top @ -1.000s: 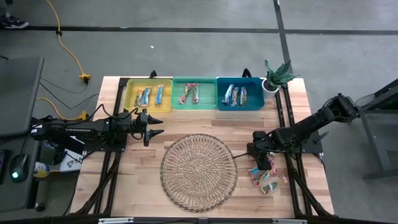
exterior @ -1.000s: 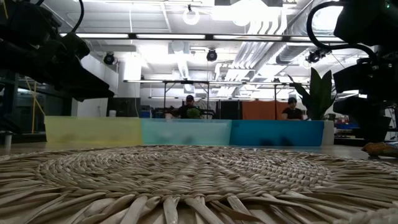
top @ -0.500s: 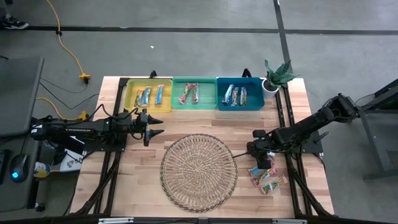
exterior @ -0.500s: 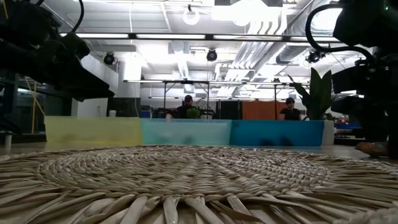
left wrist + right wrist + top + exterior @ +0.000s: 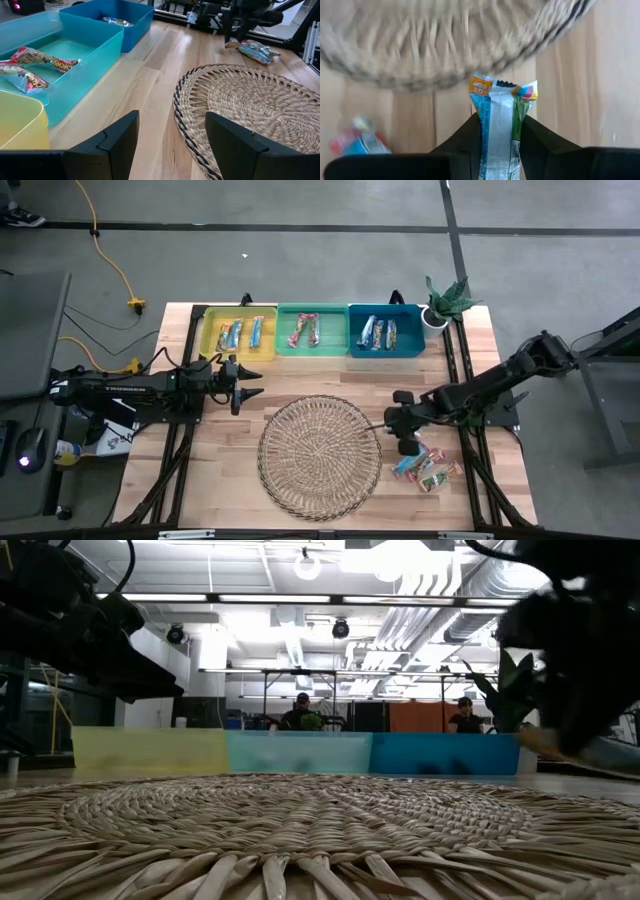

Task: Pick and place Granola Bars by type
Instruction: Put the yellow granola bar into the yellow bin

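From above, the right end effector sits just beside the wicker tray — loose granola bars lie on the table nearby. Its wrist view shows its fingers pinching a granola bar; the left end effector, spread and empty, hangs beside the bins.

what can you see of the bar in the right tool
The bar is a narrow oblong in a shiny crinkled wrapper, silvery-blue down the middle with a green strip on one side and orange and multicoloured patches at its zigzag-cut end. The right tool is shut on it, one dark finger on each long side, so its far end sticks out past them. It hangs over bare wood just off the edge of the tray. Its near end is hidden.
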Available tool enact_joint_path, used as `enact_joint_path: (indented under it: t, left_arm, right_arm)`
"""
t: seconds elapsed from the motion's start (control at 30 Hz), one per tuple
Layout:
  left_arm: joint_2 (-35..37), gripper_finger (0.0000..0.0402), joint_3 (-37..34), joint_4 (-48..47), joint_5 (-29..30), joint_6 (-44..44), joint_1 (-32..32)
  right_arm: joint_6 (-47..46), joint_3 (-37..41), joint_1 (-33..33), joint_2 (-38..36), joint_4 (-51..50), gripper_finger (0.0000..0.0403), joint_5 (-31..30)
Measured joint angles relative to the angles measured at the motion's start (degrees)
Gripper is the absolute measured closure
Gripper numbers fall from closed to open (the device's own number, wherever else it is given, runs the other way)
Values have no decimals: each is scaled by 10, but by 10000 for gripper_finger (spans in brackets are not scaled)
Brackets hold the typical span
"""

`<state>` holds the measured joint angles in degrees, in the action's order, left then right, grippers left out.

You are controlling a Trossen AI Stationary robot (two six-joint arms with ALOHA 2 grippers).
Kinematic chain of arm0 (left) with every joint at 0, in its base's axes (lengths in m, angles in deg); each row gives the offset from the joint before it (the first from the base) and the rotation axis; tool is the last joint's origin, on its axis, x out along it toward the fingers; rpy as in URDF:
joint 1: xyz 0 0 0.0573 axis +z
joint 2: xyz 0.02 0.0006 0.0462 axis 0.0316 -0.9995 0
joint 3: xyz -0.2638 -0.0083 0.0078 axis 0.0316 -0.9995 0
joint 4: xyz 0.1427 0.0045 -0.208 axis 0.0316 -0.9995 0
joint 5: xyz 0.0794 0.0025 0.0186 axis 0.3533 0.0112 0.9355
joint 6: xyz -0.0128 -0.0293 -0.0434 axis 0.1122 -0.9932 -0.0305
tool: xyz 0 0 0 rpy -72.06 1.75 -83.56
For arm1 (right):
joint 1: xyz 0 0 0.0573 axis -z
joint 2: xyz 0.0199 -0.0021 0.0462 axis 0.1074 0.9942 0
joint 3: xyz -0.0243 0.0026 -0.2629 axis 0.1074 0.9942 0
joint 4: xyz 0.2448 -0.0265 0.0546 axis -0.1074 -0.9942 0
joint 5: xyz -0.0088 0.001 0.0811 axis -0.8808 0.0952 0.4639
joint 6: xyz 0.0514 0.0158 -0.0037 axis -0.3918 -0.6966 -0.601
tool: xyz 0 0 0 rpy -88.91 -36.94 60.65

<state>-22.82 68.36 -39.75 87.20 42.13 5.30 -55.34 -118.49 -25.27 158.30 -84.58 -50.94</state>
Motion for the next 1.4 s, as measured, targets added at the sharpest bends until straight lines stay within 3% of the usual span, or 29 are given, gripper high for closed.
enact_joint_path:
  t: [0.2,0.63,0.97,1.4]
  left_arm:
    - [0,177,0,0,0,0,0]
    - [0,177,0,0,0,0,0]
    - [0,177,0,0,0,0,0]
    - [0,177,0,0,0,0,0]
  right_arm:
    - [4,-40,39,0,59,316,-9]
    - [72,-186,151,-1,191,316,116]
    - [148,-293,184,-1,187,316,118]
    - [195,-302,198,-2,209,316,94]
